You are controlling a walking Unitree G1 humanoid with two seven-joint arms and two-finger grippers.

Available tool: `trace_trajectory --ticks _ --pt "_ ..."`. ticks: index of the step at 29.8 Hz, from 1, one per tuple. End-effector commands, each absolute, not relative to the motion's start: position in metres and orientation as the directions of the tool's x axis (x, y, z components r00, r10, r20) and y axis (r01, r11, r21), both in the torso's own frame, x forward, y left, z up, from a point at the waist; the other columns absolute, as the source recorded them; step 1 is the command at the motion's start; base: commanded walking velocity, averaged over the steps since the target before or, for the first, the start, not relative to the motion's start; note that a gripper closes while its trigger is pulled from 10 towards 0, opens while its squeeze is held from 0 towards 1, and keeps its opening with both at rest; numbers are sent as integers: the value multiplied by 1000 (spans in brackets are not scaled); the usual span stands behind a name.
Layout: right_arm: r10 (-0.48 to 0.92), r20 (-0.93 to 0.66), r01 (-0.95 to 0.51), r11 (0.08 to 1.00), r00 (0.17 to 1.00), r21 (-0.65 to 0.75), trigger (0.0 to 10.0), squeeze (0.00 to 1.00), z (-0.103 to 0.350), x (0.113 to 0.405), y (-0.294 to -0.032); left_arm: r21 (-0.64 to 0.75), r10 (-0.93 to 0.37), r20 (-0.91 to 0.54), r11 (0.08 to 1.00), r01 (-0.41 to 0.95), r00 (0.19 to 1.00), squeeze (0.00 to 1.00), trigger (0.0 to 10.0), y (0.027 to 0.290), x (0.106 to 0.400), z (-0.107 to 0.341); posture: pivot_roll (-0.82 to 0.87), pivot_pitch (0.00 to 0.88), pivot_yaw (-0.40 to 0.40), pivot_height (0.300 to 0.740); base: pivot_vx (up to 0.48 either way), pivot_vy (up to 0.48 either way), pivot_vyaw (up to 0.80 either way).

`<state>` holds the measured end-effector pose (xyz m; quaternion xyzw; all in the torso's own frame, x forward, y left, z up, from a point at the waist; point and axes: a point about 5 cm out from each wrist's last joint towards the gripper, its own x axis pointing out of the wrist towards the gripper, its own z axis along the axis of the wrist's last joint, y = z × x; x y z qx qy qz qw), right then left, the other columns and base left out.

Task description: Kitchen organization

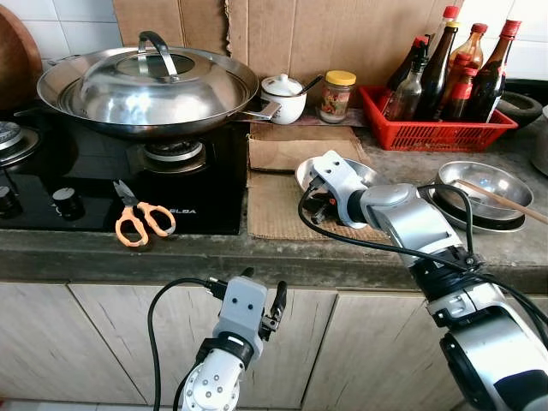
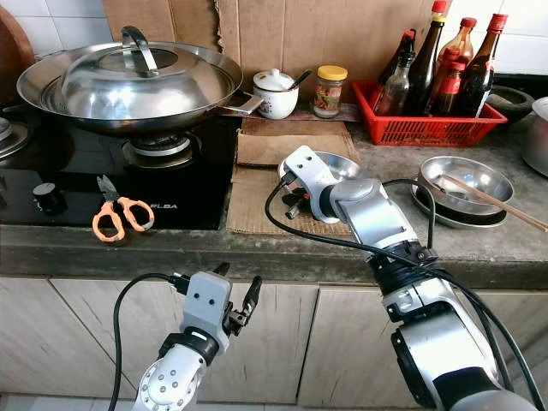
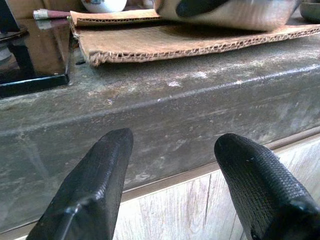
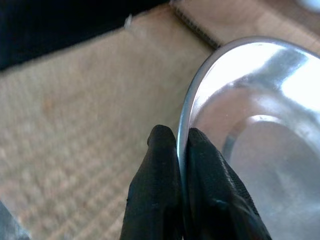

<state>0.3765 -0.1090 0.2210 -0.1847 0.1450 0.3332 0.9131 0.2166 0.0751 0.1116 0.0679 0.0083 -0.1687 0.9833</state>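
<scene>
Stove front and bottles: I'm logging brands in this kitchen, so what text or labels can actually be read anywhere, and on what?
"...LBA": pale letters on the black stove front edge, beside the orange scissors; the first letters are not clear, so the full brand is unsure.
Sauce bottles in the red basket: labels too small and blurred to read.
Yellow-lidded jar: label unreadable.
Stove knobs: no legible markings.
</scene>
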Motion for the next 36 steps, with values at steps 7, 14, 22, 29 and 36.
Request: trace_trajectory --ticks 7,14,22,29,36 --pt "570 68 -561 820 819 -114 0 0 260 360 -102 142 -323 -21 936 323 946 0 10000 75 220 115 108 5 -79 740 0 0 0" --pt "481 263 -484 873 837 -57 0 0 258 332 -109 151 -323 -7 935 320 946 0 10000 76 222 116 108 0 -70 740 0 0 0" --pt "351 431 -369 928 831 -45 0 0 259 293 -117 153 -321 9 936 316 947 0 10000 79 222 117 98 0 -46 740 0 0 0" --pt "310 421 -326 945 852 -35 0 0 248 283 -117 156 -328 8 933 323 945 0 10000 80 222 116 96 0 -35 740 0 0 0" --pt "300 398 -319 947 867 -18 0 0 236 271 -114 160 -338 1 929 334 941 0 10000 80 222 114 97 0 -32 740 -229 0 0"
